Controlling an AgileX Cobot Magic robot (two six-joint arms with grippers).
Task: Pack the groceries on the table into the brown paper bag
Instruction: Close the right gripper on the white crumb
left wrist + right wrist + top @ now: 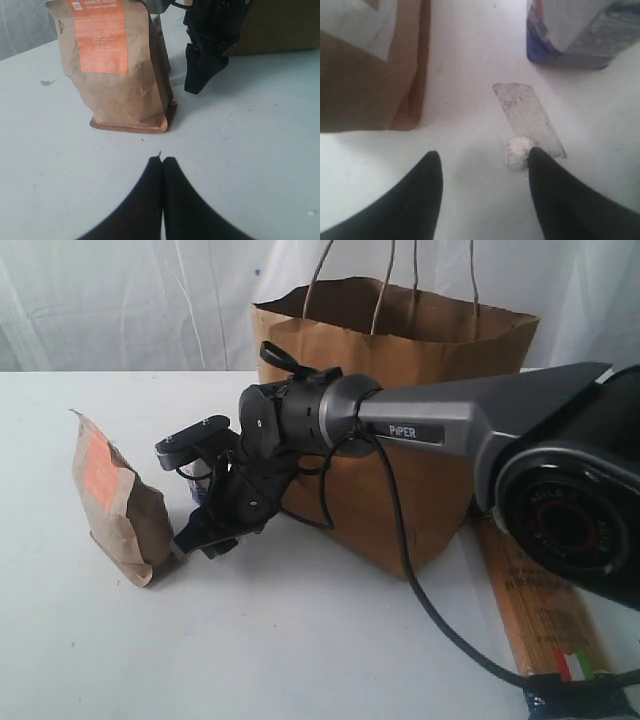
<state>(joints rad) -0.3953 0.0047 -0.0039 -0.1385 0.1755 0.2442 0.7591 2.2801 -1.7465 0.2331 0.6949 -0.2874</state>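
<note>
White worktop (300, 650) | brown paper bag (430, 350) upright, mouth gaping for loading | orange-labelled pouch (115, 500) at bag's 9 o'clock | right claw (205, 540) spread, empty, at pouch's 3 o'clock, probably lining up | left claw (162, 162) pinched closed, empty

Stock count: four kinds, one each.
1 brown paper bag (440, 370); 1 brown orange-labelled pouch (115, 500); 1 long spaghetti packet (545, 610); 1 small white-blue carton (555, 25).

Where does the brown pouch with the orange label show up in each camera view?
Exterior view: the pouch stands at the left of the picture.
Left wrist view: upper centre-left of the picture, label facing the camera.
Right wrist view: only its lower edge, along the picture's left side.
Shared landmark: the right gripper, just beside the pouch.
</note>
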